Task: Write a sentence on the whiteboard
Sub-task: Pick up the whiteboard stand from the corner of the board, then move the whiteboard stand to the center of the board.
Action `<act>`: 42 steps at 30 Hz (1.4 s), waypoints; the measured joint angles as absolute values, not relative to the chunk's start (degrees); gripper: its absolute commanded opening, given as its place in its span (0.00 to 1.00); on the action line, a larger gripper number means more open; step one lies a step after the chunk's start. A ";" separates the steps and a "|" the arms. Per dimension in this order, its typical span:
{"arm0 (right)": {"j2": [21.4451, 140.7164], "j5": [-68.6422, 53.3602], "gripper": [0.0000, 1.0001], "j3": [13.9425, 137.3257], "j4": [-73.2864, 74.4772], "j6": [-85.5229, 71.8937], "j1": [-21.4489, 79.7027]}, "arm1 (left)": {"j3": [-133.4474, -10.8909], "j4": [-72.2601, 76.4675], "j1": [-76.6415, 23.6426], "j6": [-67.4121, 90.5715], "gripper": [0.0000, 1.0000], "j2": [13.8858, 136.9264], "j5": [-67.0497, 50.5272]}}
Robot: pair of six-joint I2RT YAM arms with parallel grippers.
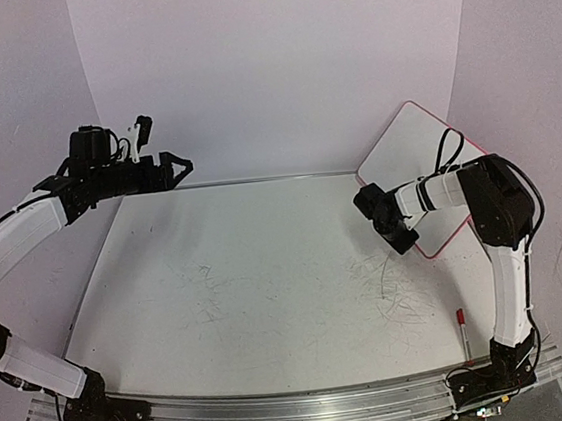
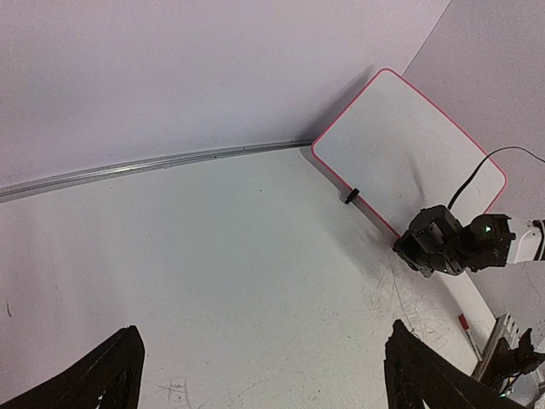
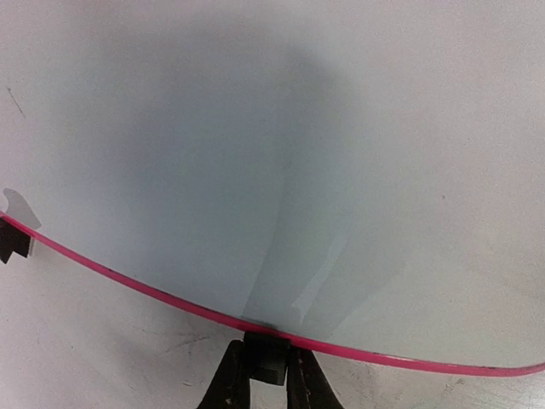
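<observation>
**White table (image 1: 267, 272), whiteboard (image 1: 410, 147) propped at the far right**

Grey scribbles (image 1: 400, 293) marked the table. The whiteboard leaned tilted against the wall at the far right corner, with its red lower rim down on the surface. The right gripper (image 3: 266, 366) was clamped tight on a black clip foot (image 3: 266, 349) at that lower rim. The left gripper (image 1: 184, 167) hung raised over the far left edge, jaws spread wide and holding nothing. A red marker (image 1: 461, 324) lay near the right arm's base, well apart from both grippers.
</observation>
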State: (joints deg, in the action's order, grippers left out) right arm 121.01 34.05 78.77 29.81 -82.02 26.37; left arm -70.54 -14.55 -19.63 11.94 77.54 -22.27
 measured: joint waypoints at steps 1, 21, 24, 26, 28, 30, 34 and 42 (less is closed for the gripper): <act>120.70 33.94 0.02 78.22 29.08 -81.57 26.37 | -70.44 -14.57 -19.64 11.94 0.99 77.54 -22.27; 111.00 30.05 0.00 59.84 6.77 -52.55 31.38 | -69.97 -14.52 -20.12 11.79 1.00 78.55 -21.30; 109.82 27.32 0.00 57.69 2.73 -46.49 33.00 | -69.85 -14.52 -20.21 11.74 0.99 79.00 -20.79; 109.56 25.54 0.00 56.87 0.24 -42.23 34.64 | -69.70 -14.53 -20.26 11.67 1.00 79.12 -20.53; 109.40 23.73 0.00 56.16 -2.09 -38.31 36.36 | -69.62 -14.55 -20.27 11.53 0.99 79.15 -20.03; 108.62 21.13 0.00 54.28 -5.49 -34.39 38.06 | -69.59 -14.55 -20.27 11.46 0.99 79.15 -19.35; 105.46 14.42 0.00 48.48 -12.13 -26.76 40.28 | -69.55 -14.55 -20.30 11.40 0.99 79.15 -17.69; 98.25 4.27 0.00 38.37 -17.82 -17.84 42.62 | -68.24 -14.42 -20.32 11.38 0.99 79.15 -13.17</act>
